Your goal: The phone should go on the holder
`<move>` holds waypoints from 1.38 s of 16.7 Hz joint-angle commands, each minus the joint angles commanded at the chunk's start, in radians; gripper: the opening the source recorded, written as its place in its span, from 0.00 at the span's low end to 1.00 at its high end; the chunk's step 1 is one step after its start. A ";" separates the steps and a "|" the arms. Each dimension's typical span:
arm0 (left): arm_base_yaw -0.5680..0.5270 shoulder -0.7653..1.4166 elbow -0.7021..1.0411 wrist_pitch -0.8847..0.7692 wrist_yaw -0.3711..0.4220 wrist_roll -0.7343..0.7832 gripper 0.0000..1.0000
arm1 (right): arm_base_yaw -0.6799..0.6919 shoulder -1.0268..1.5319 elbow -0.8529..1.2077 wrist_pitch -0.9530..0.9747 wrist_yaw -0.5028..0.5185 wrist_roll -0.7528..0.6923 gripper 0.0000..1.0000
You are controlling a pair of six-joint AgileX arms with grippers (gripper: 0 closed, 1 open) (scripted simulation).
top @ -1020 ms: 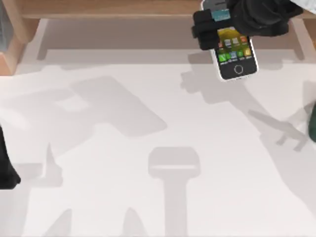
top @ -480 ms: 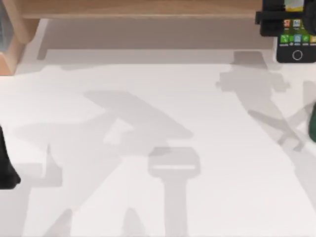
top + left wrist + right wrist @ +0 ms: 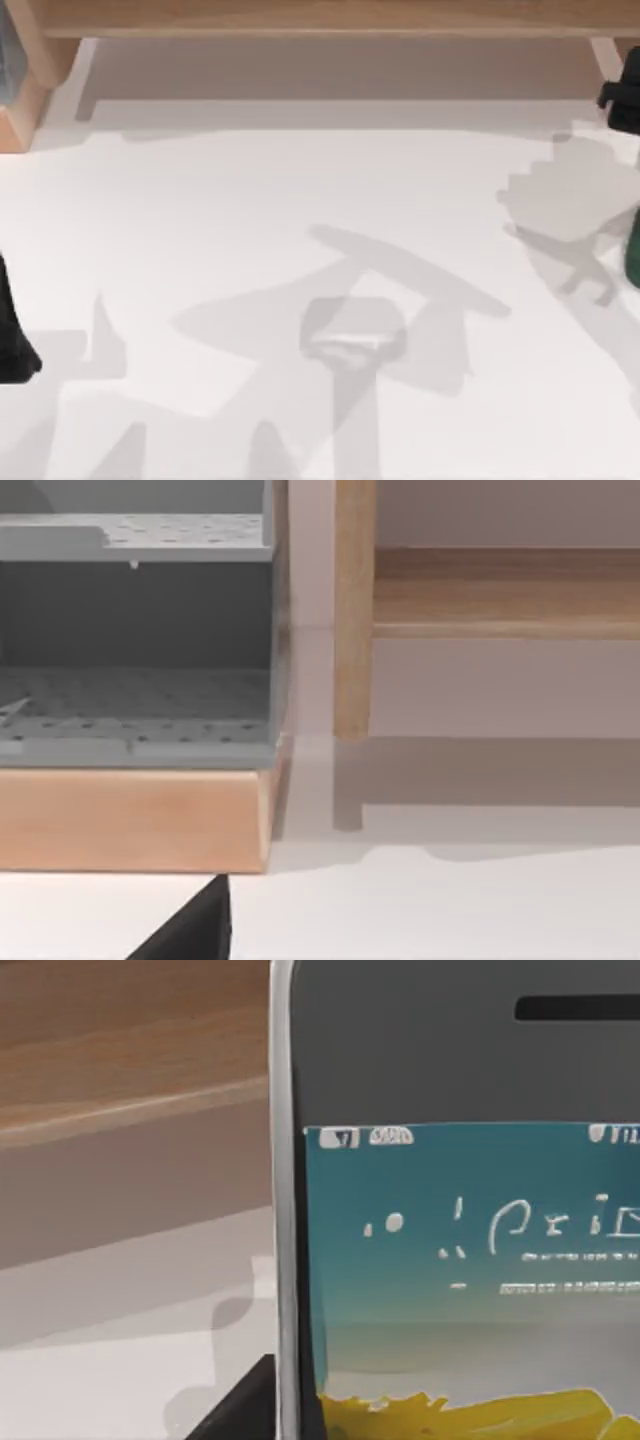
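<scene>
The phone (image 3: 450,1220) stands very close in the right wrist view, with a white edge, a black front and a lit teal and yellow screen. My right gripper (image 3: 624,96) is shut on it. It shows as a black part at the top view's far right edge, near the back. A dark finger (image 3: 240,1410) lies against the phone's edge. A dark green object (image 3: 633,250) is cut off by the top view's right edge; I cannot tell whether it is the holder. My left arm (image 3: 10,340) is parked at the left edge.
A wooden rack (image 3: 300,20) runs along the back of the white table (image 3: 200,200). A grey perforated tray (image 3: 130,710) on a wooden base (image 3: 130,820) sits at the back left beside a wooden post (image 3: 352,610).
My right gripper has carried the phone to the right, from the back middle-right to past the top view's right edge. Its shadow slid across the table. The left arm has not moved.
</scene>
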 joint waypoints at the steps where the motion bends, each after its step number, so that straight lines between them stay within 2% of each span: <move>1: 0.000 0.000 0.000 0.000 0.000 0.000 1.00 | -0.004 -0.016 -0.036 0.022 0.023 0.009 0.00; 7: 0.000 0.000 0.000 0.000 0.000 0.000 1.00 | -0.019 -0.064 -0.160 0.096 0.099 0.037 0.00; 13: 0.000 0.000 0.000 0.000 0.000 0.000 1.00 | -0.014 -0.061 -0.158 0.096 0.099 0.040 0.00; 19: 0.000 0.000 0.000 0.000 0.000 0.000 1.00 | -0.042 -0.098 -0.064 0.058 0.092 0.045 0.00; 23: 0.000 0.000 0.000 0.000 0.000 0.000 1.00 | -0.088 -0.012 -0.112 0.142 0.058 -0.004 0.00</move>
